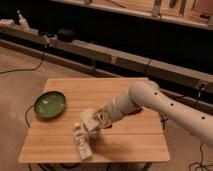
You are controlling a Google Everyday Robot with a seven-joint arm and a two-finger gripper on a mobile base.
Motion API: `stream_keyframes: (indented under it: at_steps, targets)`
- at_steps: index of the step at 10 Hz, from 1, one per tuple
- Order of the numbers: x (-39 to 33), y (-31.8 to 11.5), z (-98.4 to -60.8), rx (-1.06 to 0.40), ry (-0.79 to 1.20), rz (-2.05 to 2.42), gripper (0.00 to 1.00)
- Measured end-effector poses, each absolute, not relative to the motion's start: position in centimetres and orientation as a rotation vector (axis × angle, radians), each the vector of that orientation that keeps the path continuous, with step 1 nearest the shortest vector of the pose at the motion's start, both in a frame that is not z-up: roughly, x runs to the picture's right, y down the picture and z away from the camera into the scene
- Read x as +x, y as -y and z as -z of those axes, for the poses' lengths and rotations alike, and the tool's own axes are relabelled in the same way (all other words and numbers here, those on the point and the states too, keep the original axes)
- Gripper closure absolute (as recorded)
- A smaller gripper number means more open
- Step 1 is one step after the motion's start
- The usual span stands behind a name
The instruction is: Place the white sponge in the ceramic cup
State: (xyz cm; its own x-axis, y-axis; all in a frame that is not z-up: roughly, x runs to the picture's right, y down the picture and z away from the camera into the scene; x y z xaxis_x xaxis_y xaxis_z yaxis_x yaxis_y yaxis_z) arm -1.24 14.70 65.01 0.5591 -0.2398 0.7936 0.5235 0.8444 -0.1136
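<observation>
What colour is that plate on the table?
Green plate, camera view; gripper is right of it.

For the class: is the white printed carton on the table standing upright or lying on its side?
Lying on its side: the carton stretches flat along the table, beside the gripper, which is well above the cup area.

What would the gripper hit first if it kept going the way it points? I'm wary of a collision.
The gripper points down and left; first in line is probably the ceramic cup right beneath it, with the white carton just beyond. Depth is unclear.

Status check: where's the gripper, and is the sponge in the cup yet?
Gripper well above table centre, at the cup's spot. White sponge at its tip, not visibly dropped. Ceramic cup hidden behind gripper. White carton lying close beside.
</observation>
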Motion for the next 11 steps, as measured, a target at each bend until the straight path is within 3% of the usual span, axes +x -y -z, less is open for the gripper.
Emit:
stream_keyframes:
  at_steps: [2,6,7,9,11]
  targets:
    - [-0.6,-16.1,-65.0,-0.400,0.839,0.464,0.93]
    - [0.5,-16.5,-65.7,-0.423,0.765,0.473,0.50]
    - [0.5,-16.4,-65.7,-0.422,0.761,0.473,0.44]
    - [0.4,-16.2,-65.6,-0.421,0.753,0.471,0.24]
    - [0.2,-16.1,-65.4,-0.419,0.756,0.465,0.20]
